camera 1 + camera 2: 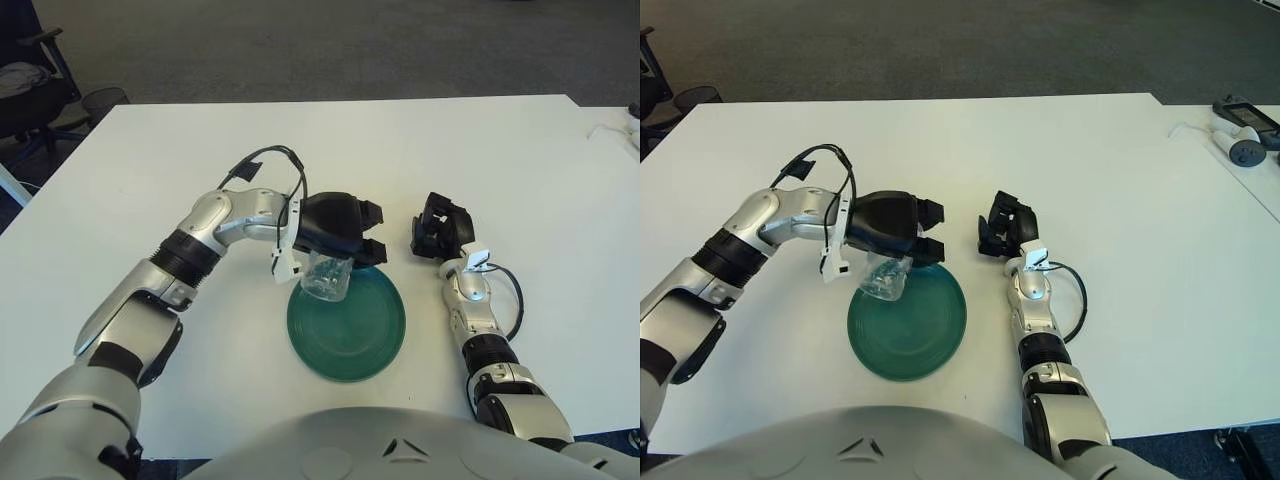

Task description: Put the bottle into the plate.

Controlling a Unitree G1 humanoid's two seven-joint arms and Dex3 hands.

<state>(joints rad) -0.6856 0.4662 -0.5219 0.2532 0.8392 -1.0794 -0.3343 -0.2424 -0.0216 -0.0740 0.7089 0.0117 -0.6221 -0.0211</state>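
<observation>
No brand, label or legible writing was visible on any item.

The left hand [340,228] gripped the bottle [325,277], a clear plastic one, from the side, with its fingers closed around the upper part. The bottle hung over the far-left rim of the green plate [362,335]; contact between bottle and plate could not be determined. The right hand [441,228] showed just right of the plate, fingers curled and holding nothing.

Both eye views showed a grey device with a white cable [1238,143] near the table's far-right edge. Both eye views showed a dark office chair [28,85] and a mesh wastebasket [104,101] beyond the far-left corner.

The white table [450,150] carried the plate. Grey carpet [330,45] covered the floor beyond it. A black cable loop [265,165] stood above the left forearm.
</observation>
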